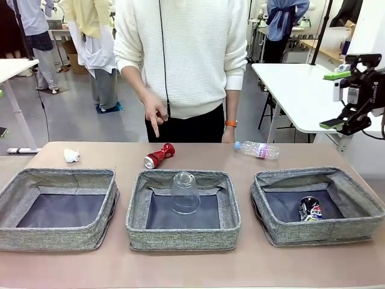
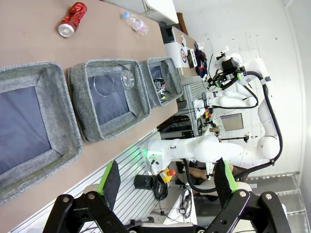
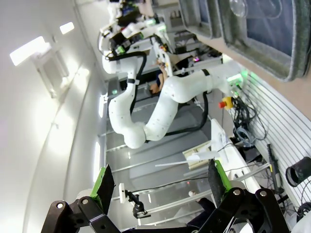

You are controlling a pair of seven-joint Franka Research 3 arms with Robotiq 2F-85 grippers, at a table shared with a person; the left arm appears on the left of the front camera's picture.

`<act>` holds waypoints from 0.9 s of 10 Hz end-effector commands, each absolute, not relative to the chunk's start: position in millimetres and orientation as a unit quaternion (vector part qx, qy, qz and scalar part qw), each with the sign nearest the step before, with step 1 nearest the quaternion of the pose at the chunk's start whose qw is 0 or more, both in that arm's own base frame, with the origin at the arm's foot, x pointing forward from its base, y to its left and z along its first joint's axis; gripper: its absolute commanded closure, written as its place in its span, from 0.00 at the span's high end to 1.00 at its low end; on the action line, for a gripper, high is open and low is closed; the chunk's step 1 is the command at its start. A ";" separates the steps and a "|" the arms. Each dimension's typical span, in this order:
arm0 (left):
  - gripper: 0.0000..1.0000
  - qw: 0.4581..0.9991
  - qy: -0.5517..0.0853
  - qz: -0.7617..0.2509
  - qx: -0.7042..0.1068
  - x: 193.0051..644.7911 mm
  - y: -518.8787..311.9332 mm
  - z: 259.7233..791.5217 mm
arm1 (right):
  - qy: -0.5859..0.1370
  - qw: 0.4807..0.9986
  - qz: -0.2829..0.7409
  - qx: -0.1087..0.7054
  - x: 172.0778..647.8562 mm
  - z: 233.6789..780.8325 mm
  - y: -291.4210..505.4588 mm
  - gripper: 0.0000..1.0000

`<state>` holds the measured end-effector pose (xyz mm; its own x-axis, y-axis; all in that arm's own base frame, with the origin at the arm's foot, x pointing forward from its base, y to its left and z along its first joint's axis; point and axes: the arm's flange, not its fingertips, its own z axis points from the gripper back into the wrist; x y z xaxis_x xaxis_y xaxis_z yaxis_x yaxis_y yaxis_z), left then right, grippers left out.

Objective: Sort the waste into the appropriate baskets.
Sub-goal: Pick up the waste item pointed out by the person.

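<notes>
**Both Grippers Open and Empty, Arms Held Off the Table**

1. Right arm. Your right gripper (image 1: 334, 99) stood raised at the right side of the table (image 1: 192, 268). It was well above the surface, outside the right basket (image 1: 319, 233), and aimed toward the table's middle. Its jaws were spread wide and held nothing.

2. Left arm. Your left gripper (image 2: 168, 182) was raised at the table's left side. The wrist was rolled, so the row of baskets ran sideways in the left wrist view. Its jaws were likewise fully apart, with nothing between them.

3. Person. The person stood at the far edge. One hand (image 1: 154, 113) pointed its index finger down toward the red can (image 1: 159, 155). The other hand (image 1: 228, 133) hung straight down by the table edge.

4. Waste.
   - The red can lay on its side on the table, just beyond the middle basket (image 1: 180, 238).
   - The bottle (image 1: 257, 149) lay on the table beyond the right basket.
   - The paper wad (image 1: 71, 155) lay beyond the left basket (image 1: 57, 241).
   - The cup (image 1: 184, 192) stood upside down in the middle basket.
   - The crushed can (image 1: 310, 209) lay in the right basket.
</notes>
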<state>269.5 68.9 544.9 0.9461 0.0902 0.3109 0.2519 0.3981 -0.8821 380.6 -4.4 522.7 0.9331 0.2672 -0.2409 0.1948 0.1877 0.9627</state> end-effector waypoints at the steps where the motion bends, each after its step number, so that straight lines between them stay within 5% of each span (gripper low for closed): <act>1: 1.00 0.819 -0.156 -0.055 -0.549 268.1 69.6 545.1 | 0.179 0.747 0.013 0.640 382.6 527.1 -1.6 1.00; 4: 1.00 0.821 -0.157 -0.049 -0.546 269.5 68.9 544.9 | 0.179 0.747 0.013 0.640 382.6 527.1 -1.6 1.00; 7: 1.00 0.936 -0.134 -0.115 -0.304 271.0 96.8 546.6 | 0.179 0.747 0.013 0.640 382.6 527.1 -1.6 1.00; 8: 1.00 0.972 -0.112 -0.128 -0.163 229.0 -130.3 874.1 | 0.179 0.747 0.013 0.640 382.6 527.1 -1.6 1.00; 9: 1.00 0.976 -0.113 -0.160 -0.091 261.2 -175.6 869.8 | 0.179 0.747 0.013 0.640 382.6 527.1 -1.6 1.00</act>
<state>248.3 -8.6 658.9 0.9281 -0.1619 0.3354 0.3074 0.8415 -0.4442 380.9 -3.3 522.0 0.9323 0.2682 -0.2425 0.1961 0.1885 0.9623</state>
